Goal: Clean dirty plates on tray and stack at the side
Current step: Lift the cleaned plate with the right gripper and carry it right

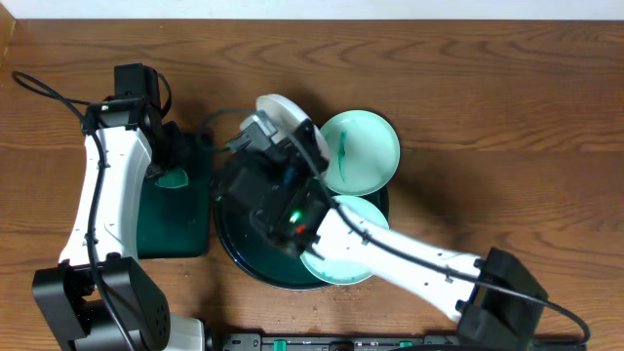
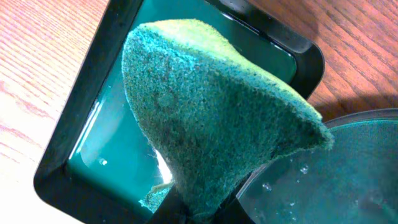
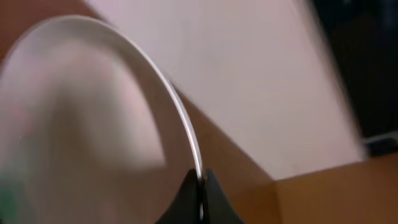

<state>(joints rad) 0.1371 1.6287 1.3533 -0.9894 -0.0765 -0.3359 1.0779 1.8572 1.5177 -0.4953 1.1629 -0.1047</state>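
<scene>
White plate [image 1: 278, 109] is up off the round tray [image 1: 239, 255], pinched at its rim by the right claw [image 3: 200, 191]. Jaws are pressed together on the edge, w/ the plate tipped up on edge, not flat. In the right wrist view the plate face fills the left side and the rim runs down into the claw.

Left claw [image 1: 168, 161] hangs over the rectangular tray [image 1: 185, 229], which holds green liquid. It grips a green sponge [image 2: 211, 112] at its lower end, w/ the sponge's broad face out in front.

Relation that matters: the plate lies to the right of the sponge, near but apart, w/ a gap between them above the seam where the two trays meet. Can't tell which plate face is turned toward the sponge.

Other two turquoise plates are down. One [image 1: 366, 146] sits at the round tray's far-right rim w/ a teal smear showing. The other [image 1: 341, 263] is at the near side, partly hidden under the right arm.

Nothing is stacked on the bench [image 1: 487, 97] yet. Judging by that, it's early: the first plate has been wiped and is being carried off to be set down.
</scene>
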